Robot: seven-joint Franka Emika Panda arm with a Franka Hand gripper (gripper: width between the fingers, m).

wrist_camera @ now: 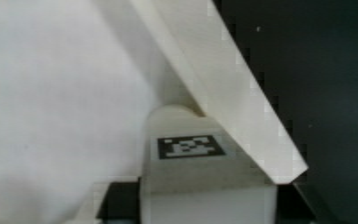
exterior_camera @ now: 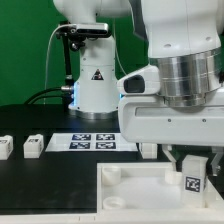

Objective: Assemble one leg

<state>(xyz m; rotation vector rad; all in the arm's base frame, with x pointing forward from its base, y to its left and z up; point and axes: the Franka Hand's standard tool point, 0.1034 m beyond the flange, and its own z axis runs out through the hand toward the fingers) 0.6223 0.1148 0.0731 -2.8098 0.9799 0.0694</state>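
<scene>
Largest first: the black table [exterior_camera: 20, 120] is seen with the arm's base at the back. At the front lies the large flat white panel [exterior_camera: 130, 195] with raised rim and round corner sockets; one socket is visible at its near corner on the exterior view's left. The marker board [exterior_camera: 95, 141] lies flat behind it, mid-table. Two spare pegs [exterior_camera: 33, 146] stand well apart from the action, at the exterior view's left.

Step in hand, as judged: leg insertion. The leg [exterior_camera: 193, 183] is held tag-outward over the panel's area at the exterior view's right, low, near or at the panel surface. Whether it is already fully seated in the socket cannot be told; the socket is hidden by the leg itself.

Gripper [exterior_camera: 193, 165]: the jaws are clamped on the leg, fingers set at either side of its upper part. In the wrist view the leg [wrist_camera: 194, 150] is seen between the fingers with the tag facing the camera, and a panel edge crossing diagonally just beside it.

Next move, as judged: the peg, already standing in the corner socket, must be twisted home before release. Risk: a tilted peg may be jammed at the socket rim, or the panel may be shifted.
</scene>
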